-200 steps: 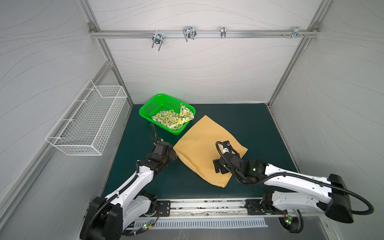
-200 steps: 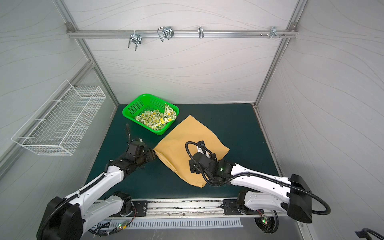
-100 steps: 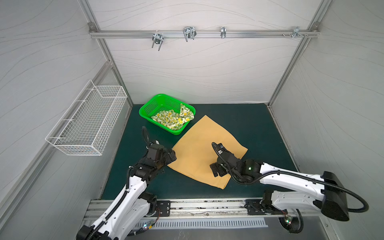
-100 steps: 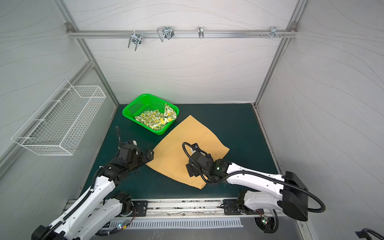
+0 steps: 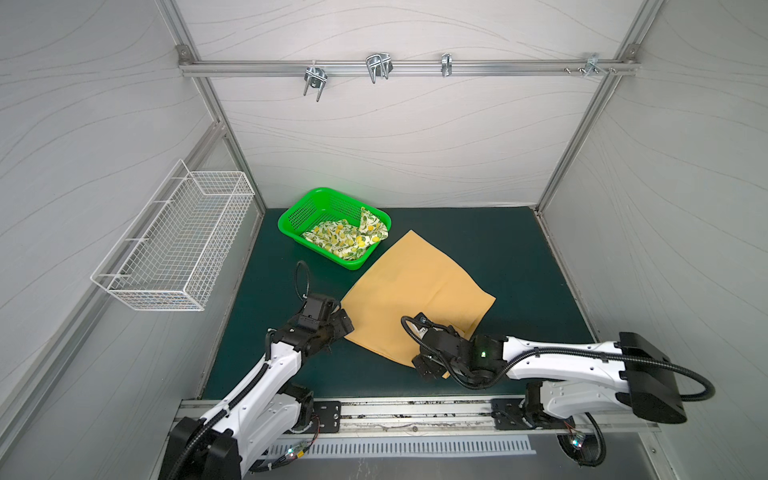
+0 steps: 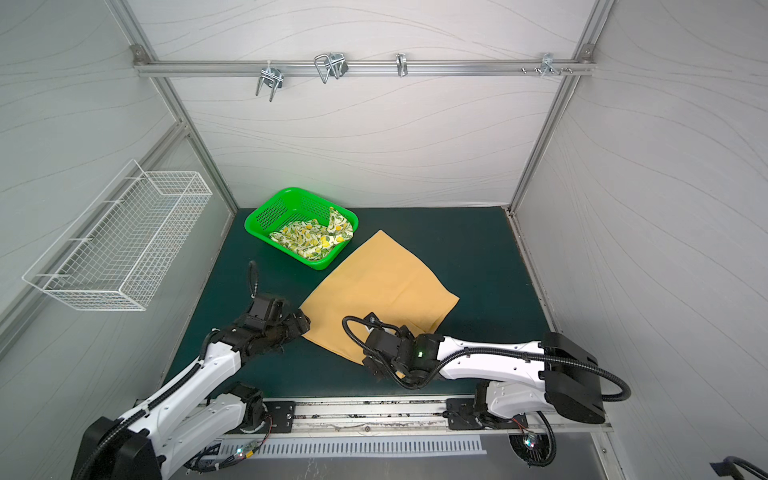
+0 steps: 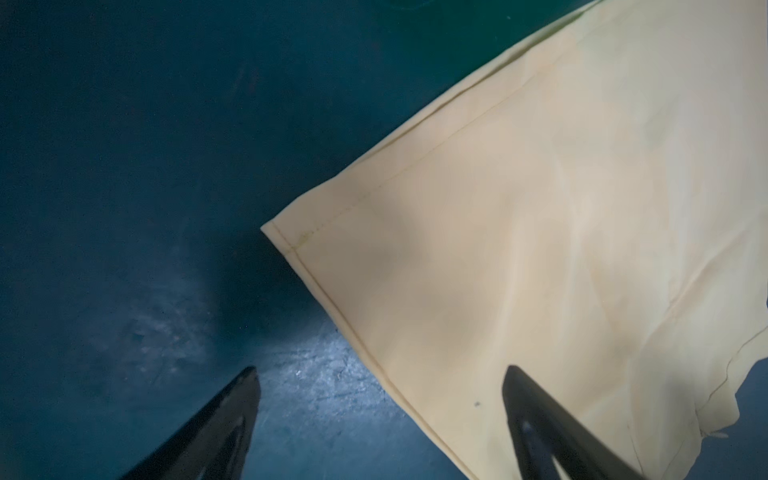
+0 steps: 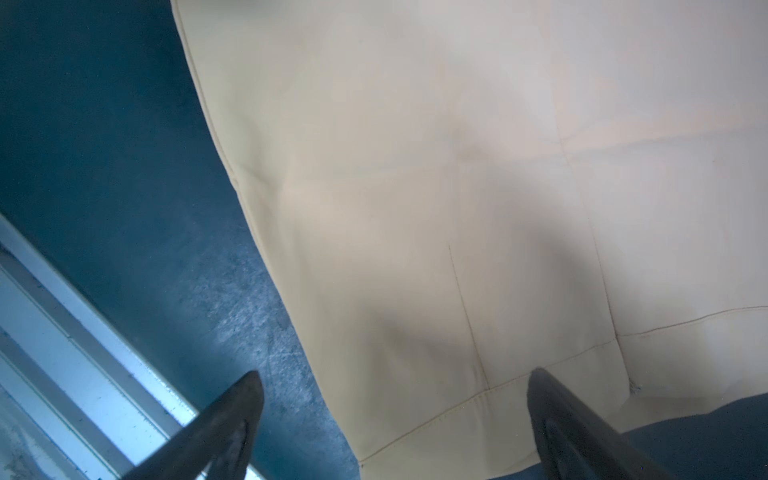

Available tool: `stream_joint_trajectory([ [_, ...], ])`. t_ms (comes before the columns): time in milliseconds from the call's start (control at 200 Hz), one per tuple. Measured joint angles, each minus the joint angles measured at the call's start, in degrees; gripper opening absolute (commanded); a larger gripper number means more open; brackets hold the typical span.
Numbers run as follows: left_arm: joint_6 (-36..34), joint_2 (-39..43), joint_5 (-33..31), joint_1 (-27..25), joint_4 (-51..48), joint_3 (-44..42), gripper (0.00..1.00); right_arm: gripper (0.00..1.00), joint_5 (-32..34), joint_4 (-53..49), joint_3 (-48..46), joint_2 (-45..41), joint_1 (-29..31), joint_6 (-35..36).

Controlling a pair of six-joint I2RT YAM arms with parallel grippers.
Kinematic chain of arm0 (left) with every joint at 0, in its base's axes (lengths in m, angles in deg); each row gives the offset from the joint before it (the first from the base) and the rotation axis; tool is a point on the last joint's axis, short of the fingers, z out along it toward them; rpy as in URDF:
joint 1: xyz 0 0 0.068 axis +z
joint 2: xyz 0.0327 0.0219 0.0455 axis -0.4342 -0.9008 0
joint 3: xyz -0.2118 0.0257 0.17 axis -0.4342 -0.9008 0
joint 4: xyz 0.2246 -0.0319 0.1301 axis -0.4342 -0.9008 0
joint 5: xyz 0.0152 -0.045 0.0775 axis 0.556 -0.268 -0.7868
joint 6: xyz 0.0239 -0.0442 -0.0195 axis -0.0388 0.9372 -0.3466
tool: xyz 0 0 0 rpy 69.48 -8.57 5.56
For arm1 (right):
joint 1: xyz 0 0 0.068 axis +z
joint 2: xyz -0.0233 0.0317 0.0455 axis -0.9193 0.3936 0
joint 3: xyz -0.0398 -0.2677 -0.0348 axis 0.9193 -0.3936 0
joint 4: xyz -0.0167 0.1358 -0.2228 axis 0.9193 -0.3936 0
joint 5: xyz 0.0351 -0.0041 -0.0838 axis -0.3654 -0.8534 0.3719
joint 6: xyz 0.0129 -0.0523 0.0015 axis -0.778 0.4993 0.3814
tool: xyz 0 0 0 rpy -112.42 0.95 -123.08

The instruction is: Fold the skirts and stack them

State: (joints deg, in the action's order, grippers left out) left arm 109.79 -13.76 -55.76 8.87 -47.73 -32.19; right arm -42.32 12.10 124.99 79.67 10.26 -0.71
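A mustard-orange skirt lies spread flat on the dark green mat, seen in both top views. The lemon-print skirt sits crumpled in the green basket at the back left. My left gripper is open at the orange skirt's left corner, one finger over the mat and one over the cloth. My right gripper is open above the skirt's near corner and straddles its hem the same way.
A white wire basket hangs on the left wall. A metal bar with hooks crosses the back wall high up. The arms' metal base rail runs along the mat's front edge, close to the right gripper.
Both grippers have shifted toward the front edge. The orange skirt's left corner now lies nearer the front, and the cloth looks flatter.
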Motion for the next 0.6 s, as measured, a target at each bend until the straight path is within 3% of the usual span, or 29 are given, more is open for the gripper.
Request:
stream_joint_trajectory([
  [260, 0.96, -8.22, -0.20, 0.31, 5.11, -0.96, 0.58, 0.99, 0.59, 0.02, -0.04, -0.04, 0.96, -0.24],
  [600, 0.79, -11.56, -0.85, 1.95, 10.93, -0.94, 0.49, 0.99, 1.20, -0.09, -1.25, -0.81, 1.46, -1.01],
])
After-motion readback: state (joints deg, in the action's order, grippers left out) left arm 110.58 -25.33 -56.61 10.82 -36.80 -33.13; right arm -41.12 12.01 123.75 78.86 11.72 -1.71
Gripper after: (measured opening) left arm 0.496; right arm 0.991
